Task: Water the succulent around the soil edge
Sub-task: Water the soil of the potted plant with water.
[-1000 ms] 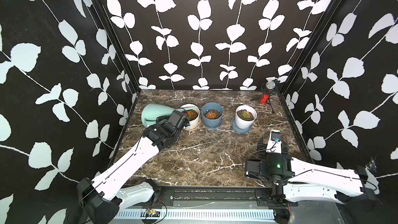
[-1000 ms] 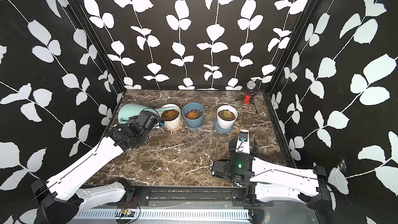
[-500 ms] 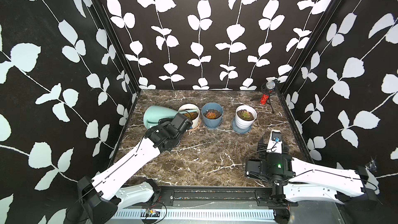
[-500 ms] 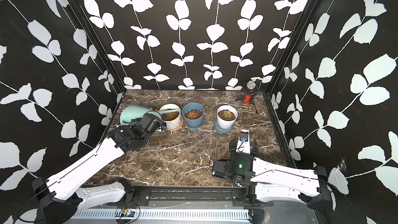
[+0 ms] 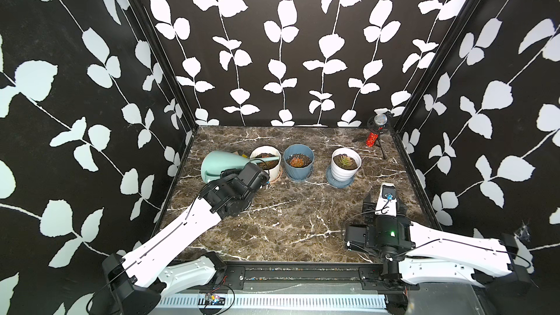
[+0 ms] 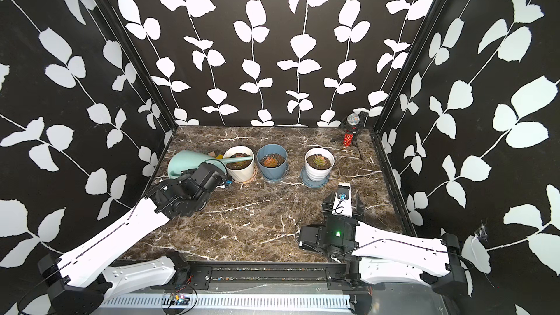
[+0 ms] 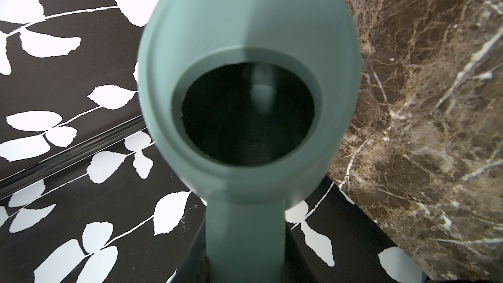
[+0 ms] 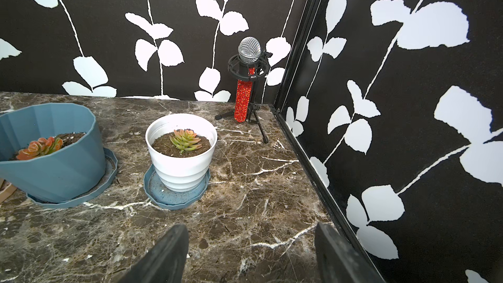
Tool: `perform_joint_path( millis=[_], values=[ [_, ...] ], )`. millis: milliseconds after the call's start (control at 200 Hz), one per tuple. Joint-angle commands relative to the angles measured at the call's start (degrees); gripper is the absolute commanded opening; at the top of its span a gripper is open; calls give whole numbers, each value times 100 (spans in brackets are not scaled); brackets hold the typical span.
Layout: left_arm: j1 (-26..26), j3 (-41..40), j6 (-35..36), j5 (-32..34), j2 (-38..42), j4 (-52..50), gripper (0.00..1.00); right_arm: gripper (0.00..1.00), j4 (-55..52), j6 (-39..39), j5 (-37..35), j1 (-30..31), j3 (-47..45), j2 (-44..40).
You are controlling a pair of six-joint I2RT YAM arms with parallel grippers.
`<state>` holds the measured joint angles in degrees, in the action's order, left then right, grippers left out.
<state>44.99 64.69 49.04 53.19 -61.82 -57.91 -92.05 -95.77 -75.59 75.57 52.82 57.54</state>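
1. A staged robot-testing booth, of the lab kind, is shown.
2. The marble-patterned counter (image 5: 291, 207) is enclosed on three sides by walls (image 5: 272, 56) papered in black with white leaves, joined by black frame posts (image 5: 163, 65).
3. The left arm (image 5: 181, 231) is mounted at 7 o'clock and the right arm (image 5: 439, 243) at 5 o'clock, on a metal rail (image 5: 303, 271).
4. A microphone (image 5: 378, 121) on a tripod is set at 1 o'clock; plant pots (image 5: 298, 171) are lined up toward 12 o'clock.
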Motion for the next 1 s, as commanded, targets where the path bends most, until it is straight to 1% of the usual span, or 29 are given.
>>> perform_joint_path(
  millis=[0, 600, 995],
  values=[
    [47, 220, -131, 314, 229, -191, 0, 76, -243, -25, 32, -34, -123, -38],
    [306, 491, -171, 631, 426, -1099, 0, 76, -217, -68, 43, -38, -228, -50],
    [449, 612, -257, 782, 459, -1486, 0, 76, -156, -48, 13, -38, -280, -43]
  ],
)
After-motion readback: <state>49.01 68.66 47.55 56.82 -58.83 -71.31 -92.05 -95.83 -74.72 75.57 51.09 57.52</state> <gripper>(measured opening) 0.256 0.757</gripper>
